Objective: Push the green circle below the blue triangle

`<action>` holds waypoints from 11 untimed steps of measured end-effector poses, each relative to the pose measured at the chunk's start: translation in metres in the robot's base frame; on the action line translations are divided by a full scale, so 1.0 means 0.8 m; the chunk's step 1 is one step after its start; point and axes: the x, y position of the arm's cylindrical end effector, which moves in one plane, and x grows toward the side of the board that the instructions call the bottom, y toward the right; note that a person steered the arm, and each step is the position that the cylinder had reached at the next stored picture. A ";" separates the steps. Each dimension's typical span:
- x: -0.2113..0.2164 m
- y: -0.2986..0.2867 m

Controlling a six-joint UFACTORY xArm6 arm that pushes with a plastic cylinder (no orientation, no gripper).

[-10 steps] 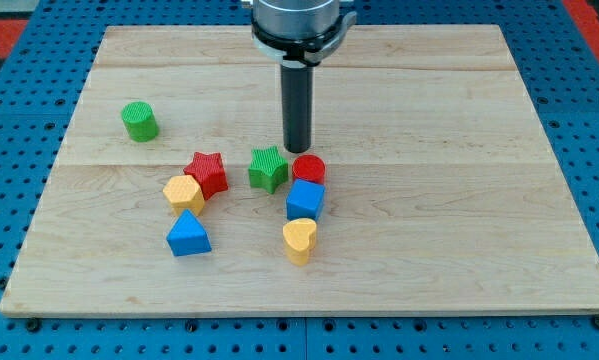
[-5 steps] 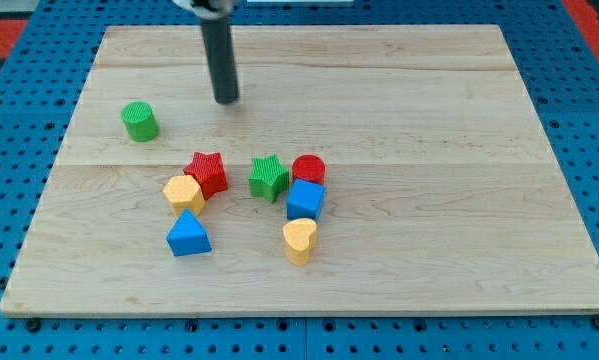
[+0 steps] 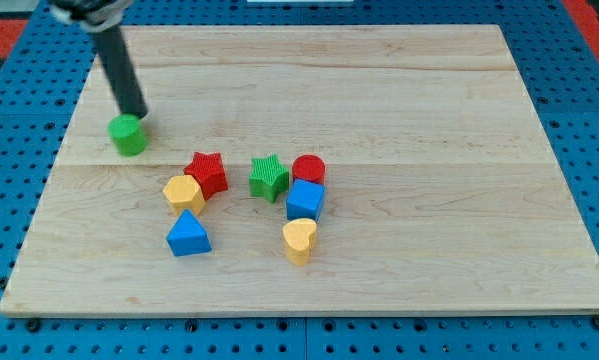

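The green circle (image 3: 130, 135) sits near the board's left edge. My tip (image 3: 137, 116) touches its upper right side, the rod leaning up towards the view's top left. The blue triangle (image 3: 188, 235) lies lower, towards the view's bottom and right of the green circle, just below the yellow hexagon (image 3: 183, 192).
A red star (image 3: 207, 172) stands next to the yellow hexagon. Further right is a cluster: green star (image 3: 268, 177), red circle (image 3: 308, 169), blue cube (image 3: 305, 200) and yellow heart (image 3: 299, 240). The wooden board (image 3: 439, 200) lies on a blue pegboard.
My tip has swept from beside the green star across to the view's left and reached the green circle, which has shifted slightly down and left. The green star has also shifted slightly down; the other blocks have not moved.
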 end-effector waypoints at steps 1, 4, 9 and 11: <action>0.030 -0.020; 0.205 0.005; 0.248 0.079; 0.250 0.139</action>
